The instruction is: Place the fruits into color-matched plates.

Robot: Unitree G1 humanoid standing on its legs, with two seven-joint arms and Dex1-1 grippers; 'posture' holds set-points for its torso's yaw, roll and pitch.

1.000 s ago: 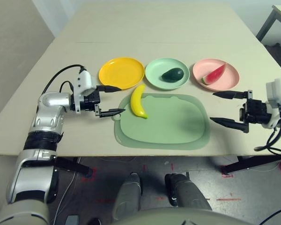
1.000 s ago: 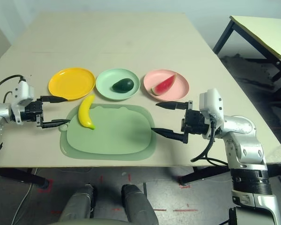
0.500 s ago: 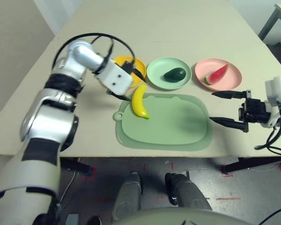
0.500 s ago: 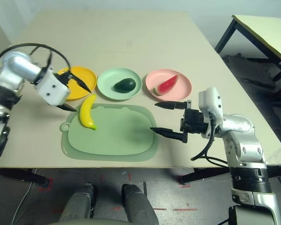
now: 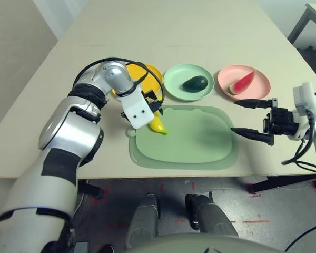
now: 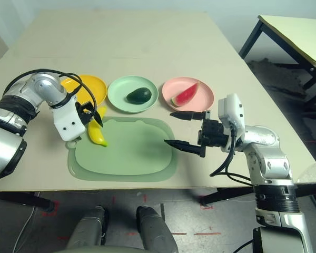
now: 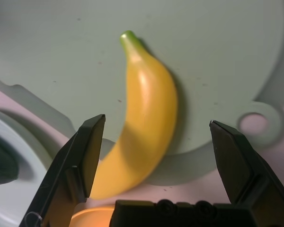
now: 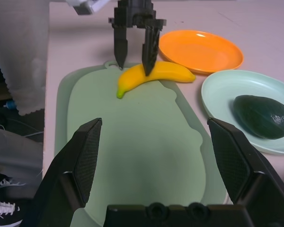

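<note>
now reaching down over the banana (image 7: 146, 118), the left gripper (image 5: 154, 104) having come from beside the yellow-orange plate (image 5: 151, 75) half a second ago. standing wide open, one finger on each side of the fruit, not yet pinching it. banana lying at the far-left corner of the green mat (image 5: 195, 139), one end on the mat, the other end sticking out toward the yellow-orange plate. avocado (image 5: 195, 83) resting in the mint green plate (image 5: 174, 84). watermelon wedge (image 5: 240, 84) sitting in the pink plate (image 5: 259, 90). right gripper (image 5: 247, 118) hovering at the right edge of the mat, also spread wide, holding nothing.
</note>
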